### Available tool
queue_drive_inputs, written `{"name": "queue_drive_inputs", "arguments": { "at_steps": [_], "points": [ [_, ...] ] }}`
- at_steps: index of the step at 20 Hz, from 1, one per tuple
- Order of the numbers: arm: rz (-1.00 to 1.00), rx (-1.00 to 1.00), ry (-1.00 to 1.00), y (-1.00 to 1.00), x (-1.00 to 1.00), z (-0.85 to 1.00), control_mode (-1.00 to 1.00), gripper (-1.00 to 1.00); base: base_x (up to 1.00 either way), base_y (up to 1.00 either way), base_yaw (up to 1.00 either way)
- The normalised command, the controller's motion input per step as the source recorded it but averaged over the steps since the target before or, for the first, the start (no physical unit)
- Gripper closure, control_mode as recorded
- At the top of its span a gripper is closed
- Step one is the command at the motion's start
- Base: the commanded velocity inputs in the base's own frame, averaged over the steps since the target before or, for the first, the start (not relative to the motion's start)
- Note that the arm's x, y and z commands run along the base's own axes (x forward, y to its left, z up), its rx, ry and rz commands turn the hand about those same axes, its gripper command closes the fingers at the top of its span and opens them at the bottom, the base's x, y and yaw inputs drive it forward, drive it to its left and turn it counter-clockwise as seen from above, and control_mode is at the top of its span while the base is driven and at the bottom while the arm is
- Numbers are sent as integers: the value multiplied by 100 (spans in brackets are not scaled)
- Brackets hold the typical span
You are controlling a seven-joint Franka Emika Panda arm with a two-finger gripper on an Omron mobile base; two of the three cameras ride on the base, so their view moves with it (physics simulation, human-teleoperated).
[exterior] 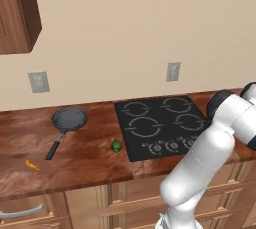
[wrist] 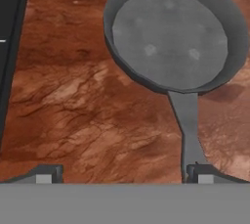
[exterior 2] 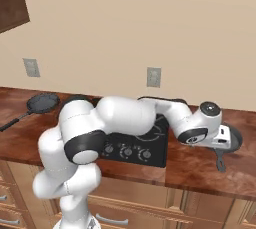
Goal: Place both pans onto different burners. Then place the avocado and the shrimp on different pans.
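The wooden worktop (exterior: 75, 158) carries a black glass cooktop (exterior: 160, 125) with four ring burners (exterior: 145, 127), all bare. One pan (exterior: 70, 118) sits on the worktop to the left of the cooktop, handle pointing toward the front edge. The avocado (exterior: 116, 146) lies on the worktop just beside the cooktop's front left corner, apart from that pan. The shrimp (exterior: 32, 165) lies further left, near the front edge, well apart from the avocado.

A second pan (exterior 2: 231, 138) rests on the worktop to the right of the cooktop, its handle (exterior 2: 220, 160) pointing toward the front edge. In the right base view the arm reaches across the cooktop and the hand hangs over this pan. In the hand view the same pan (wrist: 173, 34) lies below, empty, with its handle (wrist: 188, 125) running down toward the right-hand finger tip. The gripper (wrist: 124, 174) has its fingers spread wide and released, grasping nothing; the right finger (wrist: 202, 173) sits at the handle's end, though contact cannot be told.
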Motion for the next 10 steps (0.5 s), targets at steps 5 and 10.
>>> {"name": "queue_drive_inputs", "arguments": {
  "at_steps": [5, 10],
  "points": [
    [0, 0, 0, -27, 0, -6, -100, -100, 0, 0, 0],
    [0, 0, 0, -31, 0, -5, -100, -100, 0, 0, 0]
  ]
}}
